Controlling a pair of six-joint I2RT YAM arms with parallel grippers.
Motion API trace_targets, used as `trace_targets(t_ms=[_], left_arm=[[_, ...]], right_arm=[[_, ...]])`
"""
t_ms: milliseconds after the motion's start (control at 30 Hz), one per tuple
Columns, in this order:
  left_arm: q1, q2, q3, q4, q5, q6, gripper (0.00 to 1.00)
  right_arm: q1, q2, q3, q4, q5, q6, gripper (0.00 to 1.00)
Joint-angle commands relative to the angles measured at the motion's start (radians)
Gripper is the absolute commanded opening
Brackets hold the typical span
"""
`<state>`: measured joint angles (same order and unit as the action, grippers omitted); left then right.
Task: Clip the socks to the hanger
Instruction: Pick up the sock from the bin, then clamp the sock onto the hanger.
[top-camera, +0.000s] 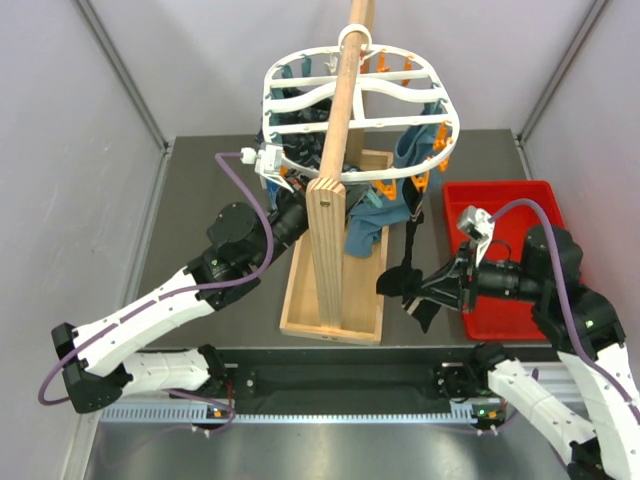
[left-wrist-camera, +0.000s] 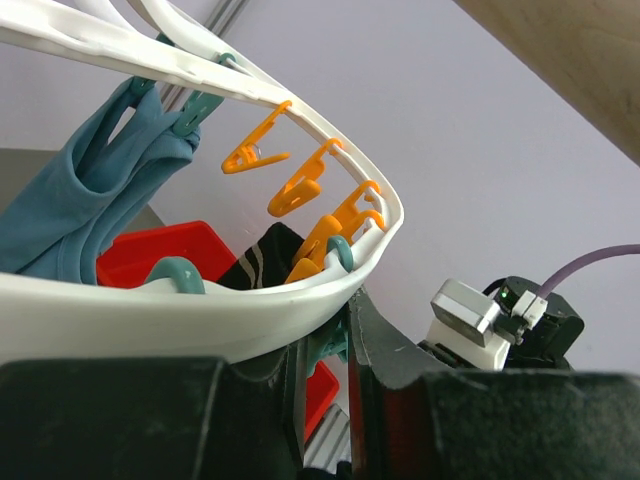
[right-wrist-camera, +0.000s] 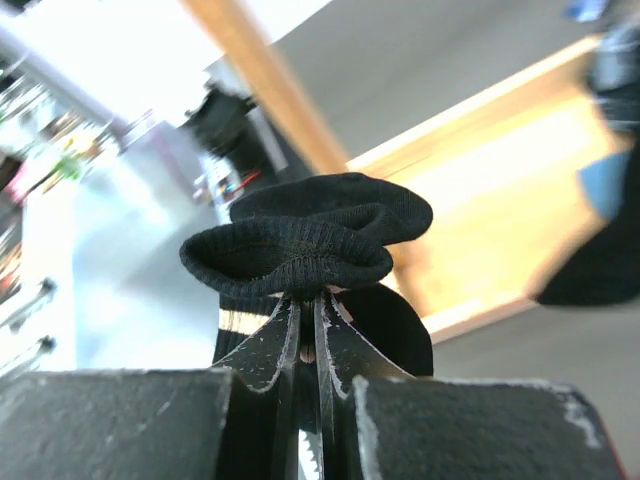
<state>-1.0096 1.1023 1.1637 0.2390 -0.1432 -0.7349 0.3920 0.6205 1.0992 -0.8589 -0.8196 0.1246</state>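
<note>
Plain pale walls stand beyond the right claw and off to either side. A dark grey tabletop lies beneath it, a ribbed metal rail in front of it, all evenly lit.

A wooden pole rises from a long wooden tray on the dark table — both stand to the left of the right jaws. Blue-teal cloths hang over the tray's far half, farther back than the right jaws and to their left. A red bin lies just to the right of the right jaws. Directly above the left jaws — the rim of a white hanger.
</note>
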Motion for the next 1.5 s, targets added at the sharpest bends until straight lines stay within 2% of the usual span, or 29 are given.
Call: trace_targets(t_ms=[0,100,267,533,700,867,967,1200,1333,1467], left_arm=[[-0.014,-0.001,-0.018,-0.11,0.073,-0.004,0.0],[-0.014,-0.005,-0.021,-0.118,0.074,-0.011,0.0],[-0.014,-0.021,-0.036,-0.119,0.065,-0.026,0.0],[-0.014,-0.019,-0.032,-0.121,0.091,-0.047,0.0],[-0.014,-0.03,-0.038,-0.119,0.088,-0.054,0.0],[-0.014,-0.044,-0.05,-0.116,0.088,-0.052,0.0],[-0.014,-0.048,-0.055,-0.116,0.09,-0.046,0.0],[-0.014,-0.051,-0.056,-0.112,0.088,-0.038,0.0],[-0.014,-0.047,-0.056,-0.107,0.099,-0.035,0.0],[-0.014,-0.041,-0.056,-0.087,0.128,-0.032,0.0]], right_arm=[[0.089,0.039,0.013,0.034,-0.064,-0.023,0.0],[0.172,0.102,0.06,0.035,-0.017,-0.022,0.0],[0.286,0.2,0.134,0.128,0.242,0.079,0.0],[0.303,0.309,0.214,0.282,0.327,0.265,0.0],[0.323,0.387,0.312,0.259,0.444,0.28,0.0],[0.324,0.441,0.381,0.233,0.494,0.299,0.0],[0.324,0.421,0.393,0.259,0.508,0.348,0.0],[0.327,0.265,0.214,0.317,0.637,0.392,0.0],[0.346,0.248,0.231,0.224,0.703,0.394,0.0],[0.418,0.315,0.333,0.115,0.806,0.405,0.0]])
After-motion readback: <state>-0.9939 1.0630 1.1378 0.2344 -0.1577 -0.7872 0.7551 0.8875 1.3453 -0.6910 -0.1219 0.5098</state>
